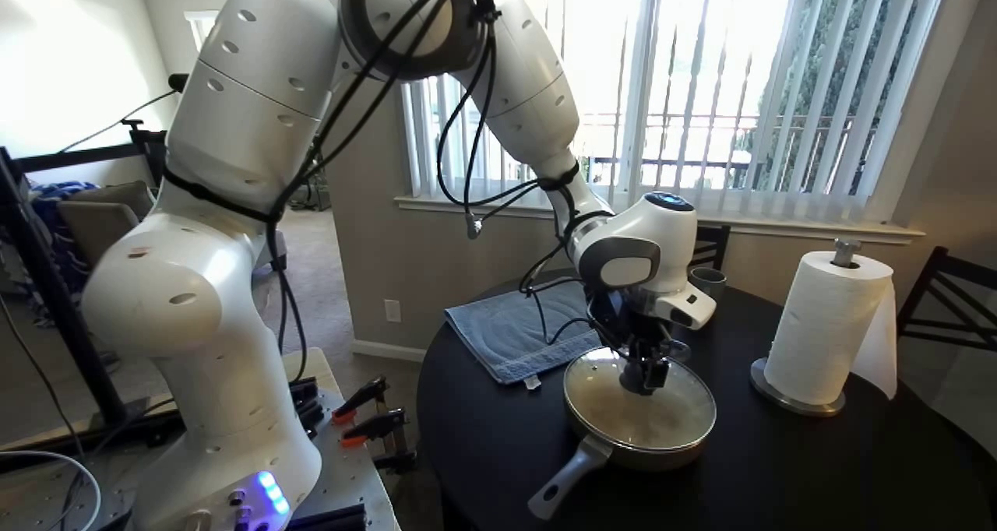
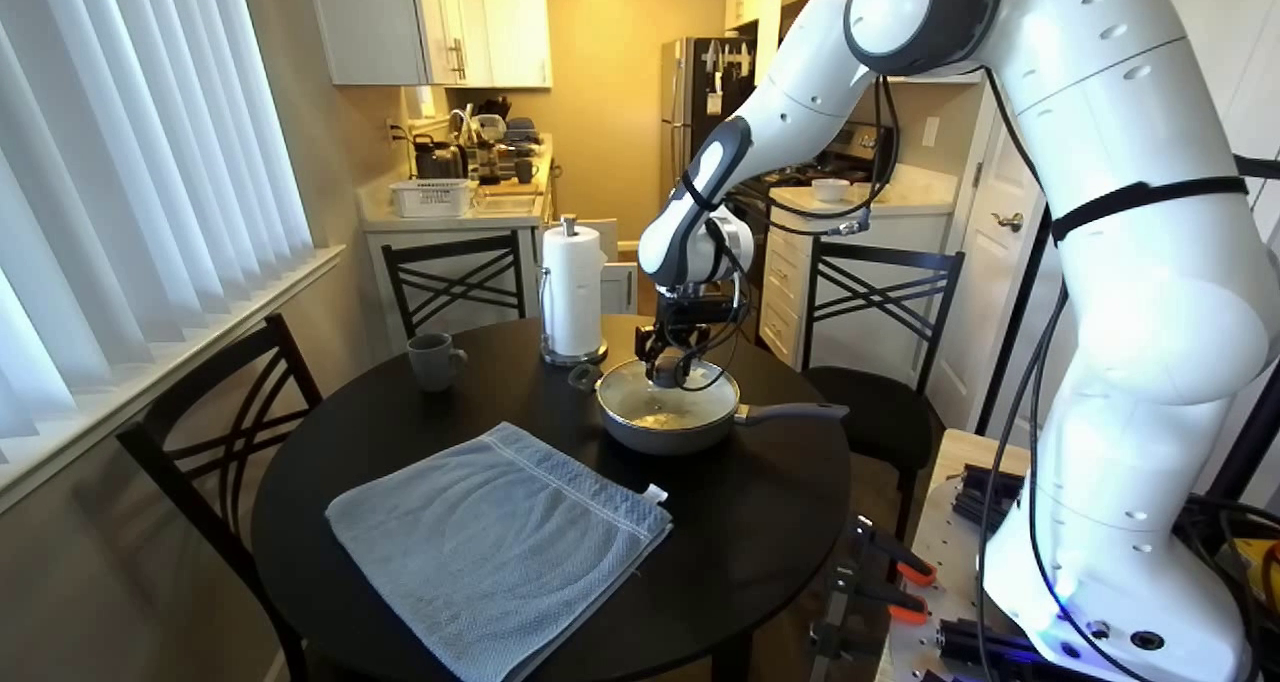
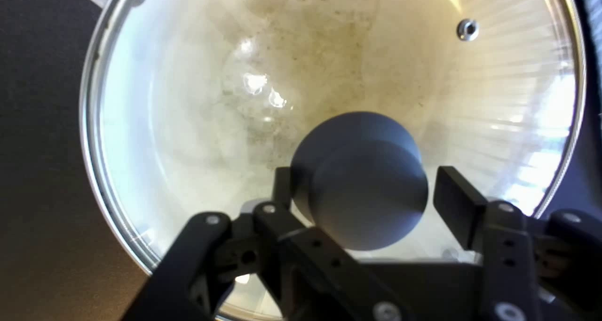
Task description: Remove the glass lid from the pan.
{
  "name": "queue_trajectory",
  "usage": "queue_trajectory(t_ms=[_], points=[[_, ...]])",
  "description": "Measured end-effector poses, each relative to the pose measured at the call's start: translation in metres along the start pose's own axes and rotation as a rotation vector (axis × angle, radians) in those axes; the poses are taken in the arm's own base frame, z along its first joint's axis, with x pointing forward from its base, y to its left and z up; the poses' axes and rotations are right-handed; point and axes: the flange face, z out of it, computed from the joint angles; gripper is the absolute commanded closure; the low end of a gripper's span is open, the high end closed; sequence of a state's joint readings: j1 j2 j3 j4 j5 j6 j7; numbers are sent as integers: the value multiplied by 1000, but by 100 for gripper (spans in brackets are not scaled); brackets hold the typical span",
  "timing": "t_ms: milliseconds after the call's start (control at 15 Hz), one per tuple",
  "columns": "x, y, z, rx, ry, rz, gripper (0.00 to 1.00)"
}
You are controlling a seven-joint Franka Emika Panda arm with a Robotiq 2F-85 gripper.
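The clear glass lid [image 1: 604, 414] with its metal rim lies on the pan [image 1: 658, 459] in both exterior views; it also shows in an exterior view [image 2: 632, 392] and the wrist view [image 3: 211, 123]. The pan's grey handle [image 1: 572, 476] sticks out over the table. My gripper [image 3: 364, 189] is open around the lid's dark round knob [image 3: 367, 198]. The left finger is against or very close to the knob; a gap shows at the right finger. In an exterior view my gripper [image 2: 662, 357] points down at the lid's middle.
A grey-blue folded cloth [image 2: 500, 552] lies on the dark round table [image 1: 491, 437] beside the pan. A paper towel roll [image 1: 829, 328] on a metal stand and a grey mug [image 2: 435, 362] stand on it too. Chairs [image 2: 880, 392] surround the table.
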State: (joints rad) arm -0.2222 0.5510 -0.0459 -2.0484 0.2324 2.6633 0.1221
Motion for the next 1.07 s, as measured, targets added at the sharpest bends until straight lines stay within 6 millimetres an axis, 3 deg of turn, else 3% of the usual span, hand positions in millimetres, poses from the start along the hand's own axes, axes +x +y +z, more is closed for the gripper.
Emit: queue_trajectory(t_ms=[133, 667, 1067], points=[[1, 2, -2, -1, 3, 3, 61], [0, 1, -11, -8, 16, -1, 67], [-18, 11, -20, -20, 1, 2, 67]])
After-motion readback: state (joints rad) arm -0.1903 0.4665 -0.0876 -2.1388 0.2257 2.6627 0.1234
